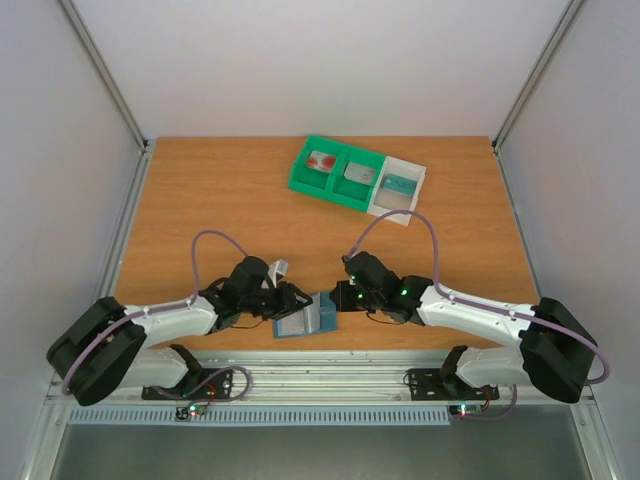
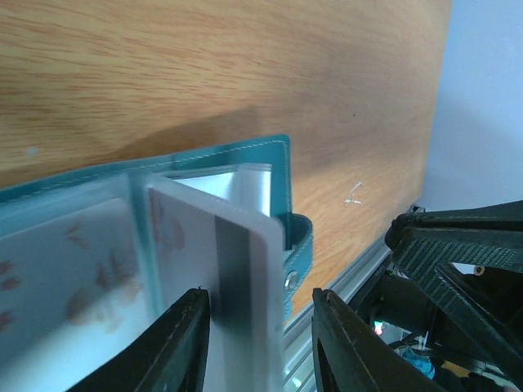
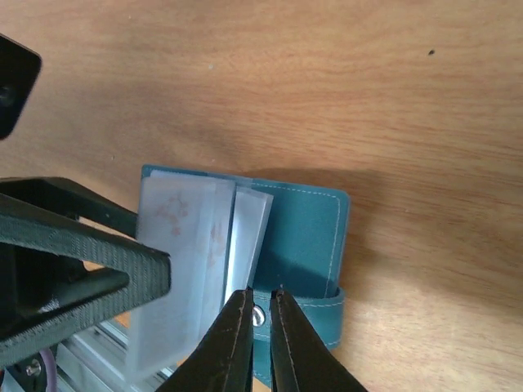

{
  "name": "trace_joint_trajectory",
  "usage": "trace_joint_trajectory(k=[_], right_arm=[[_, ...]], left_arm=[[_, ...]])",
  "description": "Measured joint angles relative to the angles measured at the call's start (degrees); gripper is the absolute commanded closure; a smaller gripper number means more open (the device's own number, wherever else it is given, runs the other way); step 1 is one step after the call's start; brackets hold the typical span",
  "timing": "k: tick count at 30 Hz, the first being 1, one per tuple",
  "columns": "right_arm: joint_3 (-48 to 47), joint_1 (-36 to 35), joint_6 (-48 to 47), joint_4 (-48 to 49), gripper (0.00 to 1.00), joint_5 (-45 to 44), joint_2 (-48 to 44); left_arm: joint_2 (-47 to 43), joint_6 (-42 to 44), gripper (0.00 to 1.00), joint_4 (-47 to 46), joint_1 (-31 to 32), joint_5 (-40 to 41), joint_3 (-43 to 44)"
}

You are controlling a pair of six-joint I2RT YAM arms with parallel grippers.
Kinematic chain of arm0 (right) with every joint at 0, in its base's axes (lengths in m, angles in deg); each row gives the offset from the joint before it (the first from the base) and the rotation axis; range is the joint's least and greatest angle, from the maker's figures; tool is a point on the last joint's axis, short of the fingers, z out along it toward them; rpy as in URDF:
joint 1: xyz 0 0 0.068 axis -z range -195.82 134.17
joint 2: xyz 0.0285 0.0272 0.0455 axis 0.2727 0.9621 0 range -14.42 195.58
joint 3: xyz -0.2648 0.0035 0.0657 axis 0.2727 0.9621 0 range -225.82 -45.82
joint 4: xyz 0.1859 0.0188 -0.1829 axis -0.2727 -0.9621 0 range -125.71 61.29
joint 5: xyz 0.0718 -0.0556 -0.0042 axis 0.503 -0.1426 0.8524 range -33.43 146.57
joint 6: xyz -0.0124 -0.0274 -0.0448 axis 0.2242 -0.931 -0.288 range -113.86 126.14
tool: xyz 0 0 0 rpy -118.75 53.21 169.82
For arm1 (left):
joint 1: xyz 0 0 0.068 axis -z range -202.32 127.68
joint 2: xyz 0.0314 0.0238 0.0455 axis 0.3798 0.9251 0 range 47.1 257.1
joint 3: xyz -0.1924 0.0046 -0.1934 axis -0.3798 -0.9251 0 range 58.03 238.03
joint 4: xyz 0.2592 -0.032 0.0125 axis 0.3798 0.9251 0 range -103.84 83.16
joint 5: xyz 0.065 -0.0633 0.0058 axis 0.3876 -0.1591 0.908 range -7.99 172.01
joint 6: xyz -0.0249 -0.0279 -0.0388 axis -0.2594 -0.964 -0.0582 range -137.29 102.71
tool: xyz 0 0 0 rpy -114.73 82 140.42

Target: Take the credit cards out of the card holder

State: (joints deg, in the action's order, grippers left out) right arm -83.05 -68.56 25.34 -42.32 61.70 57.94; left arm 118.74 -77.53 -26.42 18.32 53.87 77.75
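Item: card holder (image 3: 306,229), table (image 1: 230,190) near edge. My right claw (image 3: 261,292) together above strap (image 3: 315,306), not touching it. My left claw (image 2: 260,298) apart astride protruding credit card (image 2: 245,261), poised for pull.

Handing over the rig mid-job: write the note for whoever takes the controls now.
Left end effector: open, straddling a white striped card sticking out of the card holder.
Right end effector: shut and empty, above the card holder near its snap strap, by the near edge of the table.
Done: three cards in the tray, one per compartment: red-marked white card, grey card, teal card.
Left: grip the striped card and pull it out; more cards in the sleeves, cannot tell.
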Motion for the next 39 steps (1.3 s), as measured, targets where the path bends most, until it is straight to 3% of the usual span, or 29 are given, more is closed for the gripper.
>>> trace_joint_trajectory(k=[11,21,39], right_arm=[[0.8,0.0,0.0,-1.1,0.91,-2.0,-2.5],[0.8,0.0,-0.6,0.0,0.91,1.9,-2.0],[-2.0,-0.2,-1.5,3.8,0.91,11.7,8.4]], left_arm=[[4.0,-0.6,0.59,-3.1,3.1,0.3,2.5],[-2.0,0.6,0.60,2.9,3.3,6.5,2.7],[2.4,1.3,0.60,5.3,3.3,9.1,1.9]])
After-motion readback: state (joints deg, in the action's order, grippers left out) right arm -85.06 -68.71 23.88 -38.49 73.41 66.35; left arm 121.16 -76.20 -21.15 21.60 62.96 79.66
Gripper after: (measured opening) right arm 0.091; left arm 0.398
